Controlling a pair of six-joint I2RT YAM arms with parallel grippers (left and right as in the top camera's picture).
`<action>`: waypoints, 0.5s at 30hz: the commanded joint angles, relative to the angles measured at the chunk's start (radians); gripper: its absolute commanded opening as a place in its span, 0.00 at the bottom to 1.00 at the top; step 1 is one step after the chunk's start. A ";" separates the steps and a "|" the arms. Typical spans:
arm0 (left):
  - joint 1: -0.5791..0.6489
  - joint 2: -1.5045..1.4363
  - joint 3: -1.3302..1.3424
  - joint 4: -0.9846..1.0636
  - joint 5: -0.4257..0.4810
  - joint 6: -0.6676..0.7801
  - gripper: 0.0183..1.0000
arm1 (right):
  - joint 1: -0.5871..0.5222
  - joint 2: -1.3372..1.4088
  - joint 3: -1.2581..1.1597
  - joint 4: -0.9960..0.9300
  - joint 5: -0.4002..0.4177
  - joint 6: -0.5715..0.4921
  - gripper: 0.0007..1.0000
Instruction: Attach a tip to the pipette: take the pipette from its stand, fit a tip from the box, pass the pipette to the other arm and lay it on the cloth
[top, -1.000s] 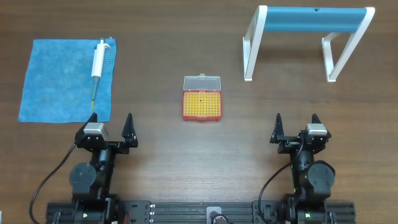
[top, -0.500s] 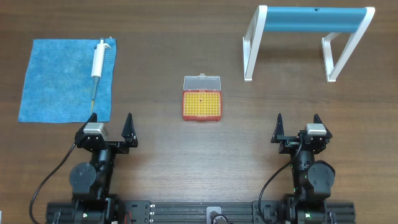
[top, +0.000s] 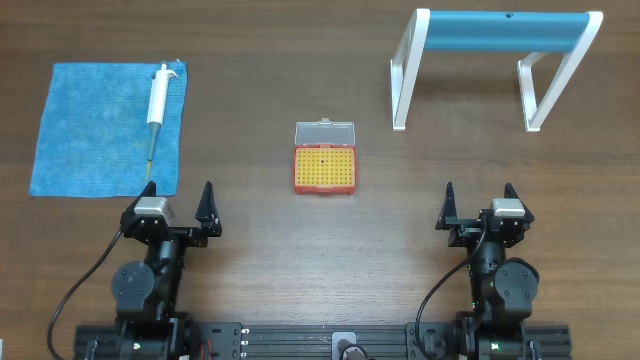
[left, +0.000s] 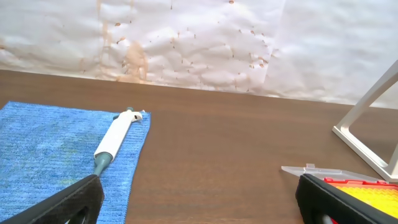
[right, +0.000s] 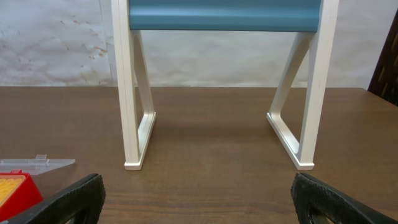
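Note:
The white and grey pipette (top: 157, 100) lies on the blue cloth (top: 90, 130) at the table's left, its yellow tip (top: 148, 168) toward the near edge; the left wrist view also has the pipette (left: 114, 142) on the cloth (left: 43, 149). The orange tip box (top: 324, 168) sits mid-table with its clear lid open. The stand (top: 500, 30), white legs under a blue bar, is at the back right and holds nothing. My left gripper (top: 172, 203) is open near the cloth's near edge. My right gripper (top: 477, 201) is open at the near right. Both are empty.
A corner of the tip box (left: 360, 190) is in the left wrist view, and its lid (right: 31, 165) in the right wrist view. The stand's legs (right: 134, 93) rise ahead of the right gripper. A pale wall (left: 199, 37) backs the table.

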 joint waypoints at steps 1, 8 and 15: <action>-0.005 -0.008 -0.001 -0.009 -0.011 -0.009 1.00 | -0.003 -0.011 -0.004 -0.005 0.013 -0.018 0.97; -0.005 -0.008 -0.001 -0.009 -0.011 -0.009 1.00 | -0.003 -0.011 -0.004 -0.005 0.013 -0.018 0.97; -0.005 -0.008 -0.001 -0.009 -0.011 -0.009 1.00 | -0.003 -0.011 -0.004 -0.005 0.013 -0.018 0.97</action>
